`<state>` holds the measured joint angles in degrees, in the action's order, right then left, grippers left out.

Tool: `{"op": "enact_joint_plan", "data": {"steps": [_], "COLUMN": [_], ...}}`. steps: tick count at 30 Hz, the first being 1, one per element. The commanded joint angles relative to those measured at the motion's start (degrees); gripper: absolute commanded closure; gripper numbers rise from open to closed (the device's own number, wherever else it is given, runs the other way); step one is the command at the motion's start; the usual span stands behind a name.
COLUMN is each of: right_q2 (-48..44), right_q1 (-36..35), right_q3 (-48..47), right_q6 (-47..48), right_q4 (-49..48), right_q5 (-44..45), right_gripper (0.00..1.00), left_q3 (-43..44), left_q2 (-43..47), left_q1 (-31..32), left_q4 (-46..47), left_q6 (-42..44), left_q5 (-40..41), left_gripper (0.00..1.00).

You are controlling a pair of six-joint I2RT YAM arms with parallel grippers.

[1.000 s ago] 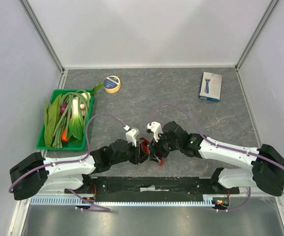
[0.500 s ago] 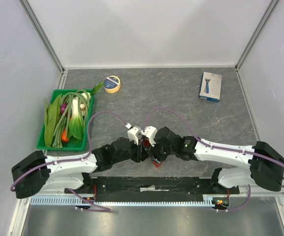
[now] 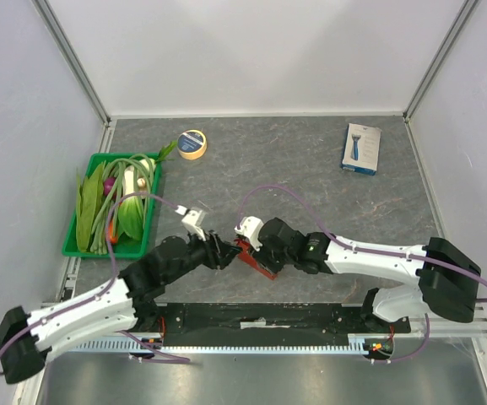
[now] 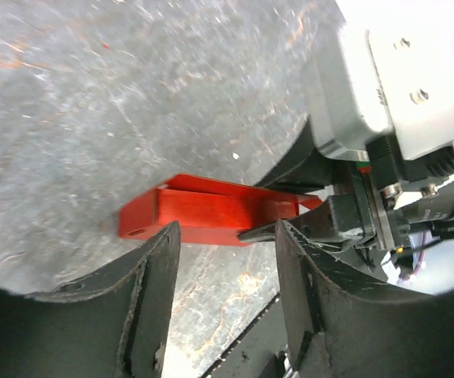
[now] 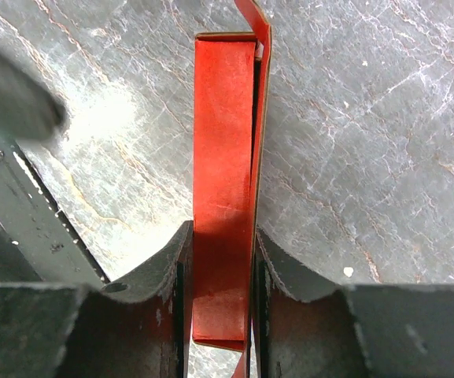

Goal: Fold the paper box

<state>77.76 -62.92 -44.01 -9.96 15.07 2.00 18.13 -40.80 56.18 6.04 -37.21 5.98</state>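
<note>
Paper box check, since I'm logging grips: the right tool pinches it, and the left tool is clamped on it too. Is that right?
Not quite. The right tool does pinch the paper box, but the left tool is not clamped on it. The left wrist view shows its fingers standing apart, with the box ahead of them and not gripped.

The paper box [image 5: 223, 157] is glossy red, long and narrow, with a flap open. It sits at lower centre of the overhead view
</note>
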Motion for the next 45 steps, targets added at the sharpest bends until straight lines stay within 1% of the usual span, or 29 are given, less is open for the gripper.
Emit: {"op": "enact_joint_plan", "data": {"steps": [1,2,3,4,5,6,7,8,9,11,13,15,17,20,25,27,30,33,35,37,39,43,45], "right_q2": [0.90,1.08,1.43,1.61,1.78,1.96,2.05,2.31,2.57,2.58,2.40,2.49,2.49,2.49,2.14,2.31,2.75,3.19,3.19,3.02,2.93,2.58,2.58], "right_q1": [1.56,1.83,2.01,2.18,2.36,2.97,3.32,3.59,4.02,4.29,4.82,5.34,5.43,5.79,6.05,6.05,6.05,6.14,6.05,6.14,6.22,6.23,6.22], "right_q3": [-1.34,-1.17,-1.17,-1.25,-1.52,-1.52,-1.61,-1.78,-1.96,-2.05,-2.05,-2.05,-2.22,-2.48,-2.57,-2.66,-2.84,-3.01,-3.01,-3.01,-3.01,-3.01,-3.10], "right_q6": [4.33,5.37,5.65,6.26,6.61,7.14,7.23,7.32,7.58,7.58,7.67,7.58,7.76,7.93,8.02,8.29,8.37,8.37,8.37,8.37,8.29,8.11,8.20], "right_q4": [-0.57,-0.48,-0.31,0.30,0.57,0.92,0.84,1.19,1.36,1.80,1.63,1.63,1.72,1.80,1.80,1.72,1.80,1.80,1.72,1.80,1.80,1.80,1.80], "right_q5": [-1.81,-4.26,-4.98,-5.60,-6.56,-7.70,-8.23,-8.94,-9.47,-9.82,-9.91,-10.26,-10.79,-10.96,-11.31,-11.41,-11.75,-11.84,-12.02,-11.76,-11.67,-11.76,-11.75], "right_gripper": [0.86,0.87,0.88,0.88,0.88,0.88,0.88,0.88,0.88,0.88,0.88,0.88,0.88,0.88,0.88,0.88,0.87,0.87,0.87,0.87,0.87,0.87,0.87], "left_q3": [-2.92,-2.75,-2.40,-1.96,-0.39,0.58,1.46,2.77,3.40,3.32,3.23,3.22,5.50,6.57,6.92,6.39,5.34,4.20,3.05,3.05,3.14,3.14,3.23], "left_q2": [10.88,11.78,12.23,11.97,9.01,6.63,4.17,-0.90,-2.60,-5.25,-7.19,-9.02,-10.87,-13.60,-15.72,-16.07,-17.21,-17.92,-17.74,-17.65,-17.56,-17.56,-17.91], "left_q1": [-5.54,-7.04,-10.45,-12.39,-14.33,-18.26,-20.13,-21.63,-23.12,-23.31,-23.40,-23.31,-23.31,-23.23,-22.61,-22.26,-22.17,-21.99,-21.91,-21.64,-21.29,-20.68,-20.15], "left_q4": [-9.81,-9.82,-9.30,-8.43,-7.46,-7.01,-6.23,-4.65,-4.03,-1.23,3.96,6.95,5.74,4.68,3.63,5.20,9.41,11.97,13.29,12.59,11.89,11.10,10.31], "left_q6": [-0.66,-0.76,-0.41,0.29,1.60,2.49,3.71,5.99,6.62,5.67,5.66,6.97,10.13,12.07,15.93,16.82,18.22,18.67,18.49,18.93,19.02,18.67,19.19], "left_q5": [2.20,0.89,-1.30,-7.41,-10.52,-13.94,-22.15,-25.37,-27.58,-30.32,-32.50,-34.09,-34.72,-34.90,-29.89,-28.66,-29.96,-30.85,-31.11,-30.59,-30.33,-28.92,-28.31], "left_gripper": [0.39,0.37,0.37,0.37,0.38,0.39,0.44,0.50,0.52,0.55,0.55,0.50,0.49,0.49,0.51,0.51,0.51,0.57,0.58,0.62,0.62,0.69,0.70]}}
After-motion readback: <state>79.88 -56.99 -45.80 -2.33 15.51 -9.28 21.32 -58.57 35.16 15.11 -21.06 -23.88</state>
